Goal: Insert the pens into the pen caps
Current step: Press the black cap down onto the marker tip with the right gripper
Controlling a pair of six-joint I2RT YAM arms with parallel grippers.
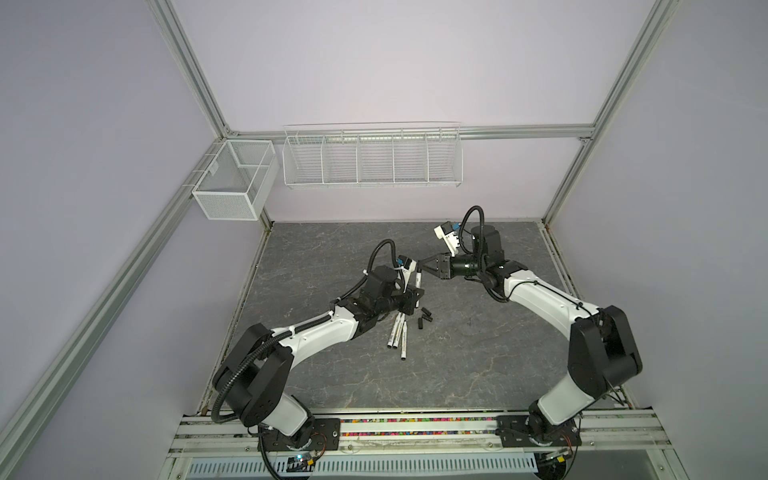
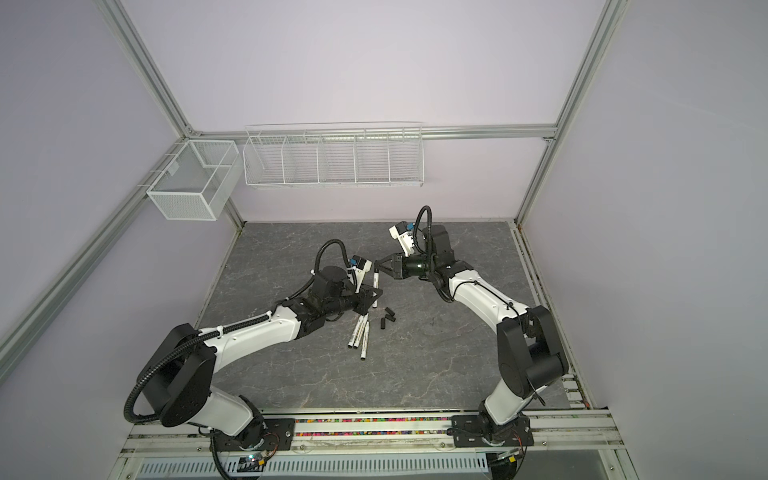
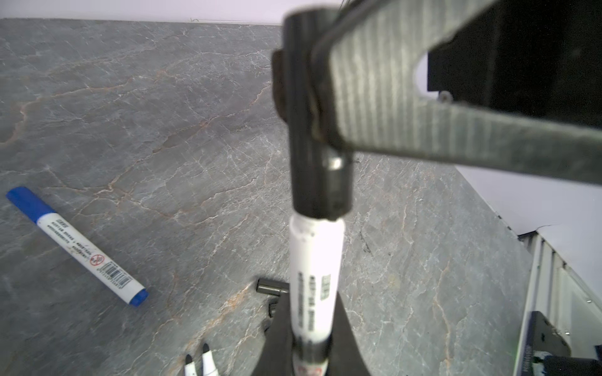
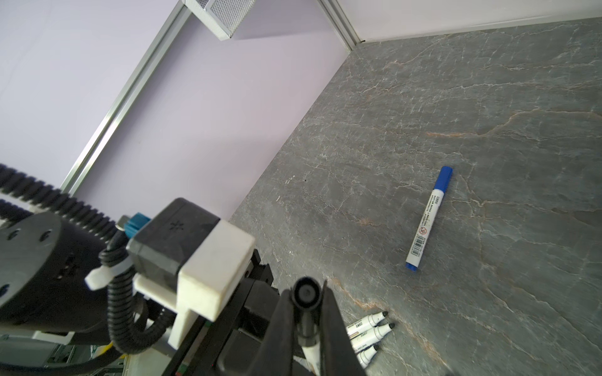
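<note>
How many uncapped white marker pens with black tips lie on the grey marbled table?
3, bunched side by side in both top views: left pen, middle pen, right pen, reaching lowest in frame. The left arm could hide another.

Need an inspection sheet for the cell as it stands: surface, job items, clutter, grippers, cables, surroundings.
Surface: grey veined slab, no spills seen.
Job's things: one pen held upright with a black cap on its tip end; capped blue pen lying apart; three uncapped pens lying together; loose black caps beside them.
Clutter: nothing seen.
Grippers: left gripper shut on the pen's barrel; right gripper shut on the black cap.
Cables: corrugated conduits looped along both arms, away from the pens.
Surroundings: mesh basket and wire rack at the rear; coloured bits in the front rail.
</note>
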